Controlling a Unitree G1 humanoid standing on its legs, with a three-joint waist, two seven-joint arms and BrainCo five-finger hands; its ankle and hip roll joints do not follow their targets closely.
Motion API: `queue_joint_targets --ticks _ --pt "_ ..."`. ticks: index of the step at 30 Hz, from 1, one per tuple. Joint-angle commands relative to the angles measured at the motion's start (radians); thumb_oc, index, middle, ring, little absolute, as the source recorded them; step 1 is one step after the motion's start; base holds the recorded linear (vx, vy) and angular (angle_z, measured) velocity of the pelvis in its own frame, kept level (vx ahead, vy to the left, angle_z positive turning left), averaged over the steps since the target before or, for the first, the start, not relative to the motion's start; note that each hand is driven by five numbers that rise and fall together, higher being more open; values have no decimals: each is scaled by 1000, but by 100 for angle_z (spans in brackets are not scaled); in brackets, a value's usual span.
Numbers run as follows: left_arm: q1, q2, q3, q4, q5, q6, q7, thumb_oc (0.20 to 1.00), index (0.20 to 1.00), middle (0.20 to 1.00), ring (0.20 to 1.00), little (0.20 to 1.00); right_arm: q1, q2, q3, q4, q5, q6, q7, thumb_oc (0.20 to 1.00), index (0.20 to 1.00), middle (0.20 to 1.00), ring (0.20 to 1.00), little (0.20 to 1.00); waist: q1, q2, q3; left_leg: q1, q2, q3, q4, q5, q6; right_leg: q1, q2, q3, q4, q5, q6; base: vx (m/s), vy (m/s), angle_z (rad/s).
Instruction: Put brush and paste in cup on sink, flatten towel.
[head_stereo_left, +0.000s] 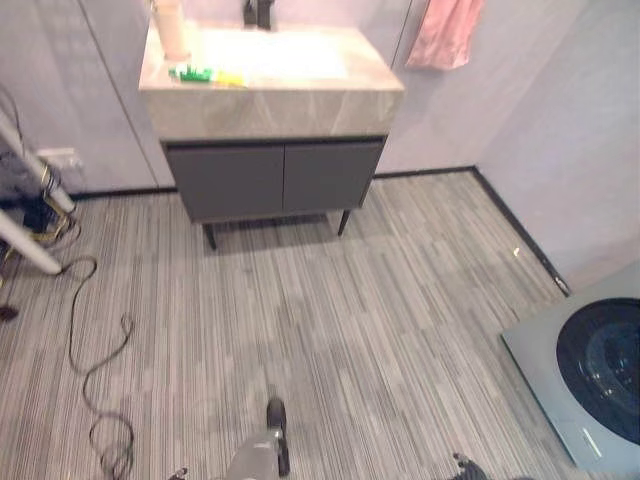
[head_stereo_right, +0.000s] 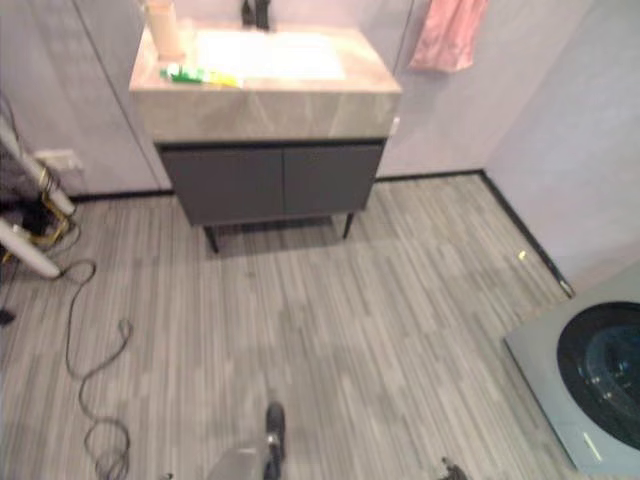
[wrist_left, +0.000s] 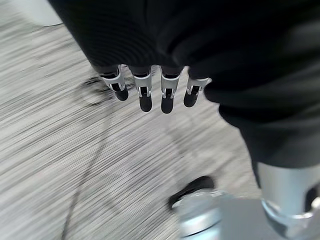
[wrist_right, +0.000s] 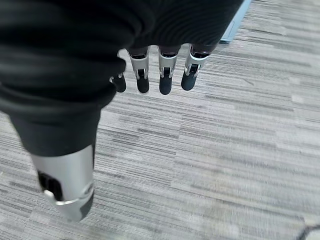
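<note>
A tall pale cup (head_stereo_left: 172, 28) stands at the back left of the stone sink counter (head_stereo_left: 270, 100). In front of it, near the counter's left front edge, lie a green piece (head_stereo_left: 192, 73) and a yellow piece (head_stereo_left: 228, 78) end to end; which is the brush and which the paste I cannot tell. A pink towel (head_stereo_left: 445, 32) hangs bunched on the wall right of the sink. My left hand (wrist_left: 145, 95) hangs over the striped floor, fingers straight and empty. My right hand (wrist_right: 165, 75) hangs the same way, holding nothing. Both are far from the sink.
A dark faucet (head_stereo_left: 258, 12) stands behind the white basin. The grey cabinet (head_stereo_left: 275, 178) under the counter stands on thin legs. A washing machine (head_stereo_left: 590, 370) sits at the right, and white poles with cables (head_stereo_left: 25, 200) at the left wall.
</note>
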Motion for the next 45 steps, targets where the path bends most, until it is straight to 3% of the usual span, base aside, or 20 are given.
queue_joint_targets --ticks 1,3,4,5,7,9,11,16,18,21,22,23,24,26,30,32,33,36,40,45 --pt "-66 9 -30 -50 64 -11 31 1000 1000 1000 1000 1000 -79 -69 -8 -76 12 -5 3 1000 1000 1000 1000 1000 13 69 76 39 84 -12 -64 49 -46 -133 -43 -1 -69 300 15 392 374 -24" --pt "-80 26 -38 -53 70 -8 33 1000 1000 1000 1000 1000 -91 -65 -8 -87 14 -4 -2 1000 1000 1000 1000 1000 -6 94 104 105 79 -7 -93 21 -27 -221 -49 -56 29 285 8 343 327 -11" --pt "-86 27 -37 -51 69 -6 37 1000 1000 1000 1000 1000 -95 -62 -8 -90 21 -7 -4 1000 1000 1000 1000 1000 -22 104 110 136 77 -15 -112 17 -30 -268 -12 -54 30 229 1 326 251 3" --pt "-95 32 -35 -47 69 -4 39 1000 1000 1000 1000 1000 -95 -58 -5 -100 22 -12 -2 1000 1000 1000 1000 1000 -36 107 120 167 72 -24 -129 9 -33 -327 26 -72 4 156 -11 378 216 23" --pt "-100 38 -22 -37 72 0 45 1000 1000 1000 1000 1000 -93 -56 -2 -118 15 -13 0 1000 1000 1000 1000 1000 -47 111 124 229 68 -13 -151 -15 -49 -353 8 -187 -166 79 -25 483 140 13" --pt "-102 23 -30 -35 82 -10 38 1000 1000 1000 1000 1000 -87 -61 -22 -135 18 -16 0 1000 1000 1000 1000 1000 -81 97 123 327 19 -36 -167 -80 -62 -419 34 -200 -453 160 -10 667 54 -11" --pt "-112 18 -32 -36 77 -16 33 1000 1000 1000 1000 1000 -83 -61 -37 -152 16 -12 1 1000 1000 1000 1000 1000 -103 96 124 372 5 -58 -171 -106 -72 -471 2 -191 -572 234 8 513 -6 37" --pt "-102 -8 -42 -23 86 -21 20 1000 1000 1000 1000 1000 -64 -64 -51 -155 -11 -3 6 1000 1000 1000 1000 1000 -135 103 119 457 -3 -113 -158 -176 -80 -482 -19 -131 -605 288 22 421 -62 60" --pt "-84 -27 -31 3 84 -12 12 1000 1000 1000 1000 1000 -48 -71 -54 -150 -14 -4 11 1000 1000 1000 1000 1000 -147 102 88 502 10 -146 -91 -226 -89 -458 -6 -116 -556 298 -3 546 -196 55" --pt "-69 -40 -16 19 77 -4 9 1000 1000 1000 1000 1000 -47 -78 -48 -130 -24 -4 14 1000 1000 1000 1000 1000 -149 113 73 488 33 -161 23 -184 -117 -430 25 -125 -524 270 -35 397 -244 51" --pt "-63 -50 -12 14 63 -1 -2 1000 1000 1000 1000 1000 -46 -94 -45 -108 -30 -3 14 1000 1000 1000 1000 1000 -131 101 72 363 81 -159 325 -29 -162 -346 37 -149 -545 230 -82 304 -279 -3" --pt "-63 -49 -12 14 63 -1 -2 1000 1000 1000 1000 1000 -46 -94 -45 -108 -30 -3 14 1000 1000 1000 1000 1000 -133 98 70 360 78 -161 323 -26 -162 -349 34 -149 -546 231 -82 376 -400 15" --pt "-71 -43 -12 6 55 2 1 1000 1000 1000 1000 1000 -50 -101 -48 -107 -20 -2 9 1000 1000 1000 1000 1000 -122 81 84 287 99 -146 437 16 -169 -323 29 -153 -551 210 -103 169 -240 23" --pt "-85 -36 -10 8 57 19 24 1000 1000 1000 1000 1000 -70 -111 -42 -109 -11 5 -1 1000 1000 1000 1000 1000 -105 58 107 200 136 -78 515 6 -159 -295 17 -164 -553 180 -120 216 -266 16" --pt "-96 -37 -7 9 71 34 47 1000 1000 1000 1000 1000 -75 -129 -51 -82 -9 26 -20 1000 1000 1000 1000 1000 -92 61 103 119 219 77 353 -26 -151 -238 -2 -193 -566 134 -103 247 -62 18" --pt "-89 -38 -6 15 80 36 54 1000 1000 1000 1000 1000 -71 -134 -55 -84 -8 25 -22 1000 1000 1000 1000 1000 -86 72 98 108 203 64 222 -28 -145 -221 0 -192 -562 110 -92 358 120 4" --pt "-74 -43 -1 28 85 39 53 1000 1000 1000 1000 1000 -70 -133 -47 -88 -24 24 -26 1000 1000 1000 1000 1000 -71 92 91 102 188 -4 41 16 -152 -184 13 -180 -559 80 -77 324 134 -11" --pt "-66 -47 -1 35 90 37 54 1000 1000 1000 1000 1000 -70 -127 -30 -87 -43 21 -25 1000 1000 1000 1000 1000 -55 108 87 82 199 -66 -48 82 -167 -152 21 -158 -552 55 -71 322 140 -9" --pt "-52 -33 -4 36 102 31 44 1000 1000 1000 1000 1000 -68 -110 13 -94 -75 19 1 1000 1000 1000 1000 1000 -42 111 76 96 198 -81 -48 71 -160 -109 10 -128 -502 -4 -59 285 163 -44" --pt "-55 -28 -35 24 127 28 32 1000 1000 1000 1000 1000 -69 -89 0 -88 -56 20 18 1000 1000 1000 1000 1000 -31 93 53 105 119 -73 31 -31 -105 -91 -55 -85 -438 -2 -23 219 246 -31"
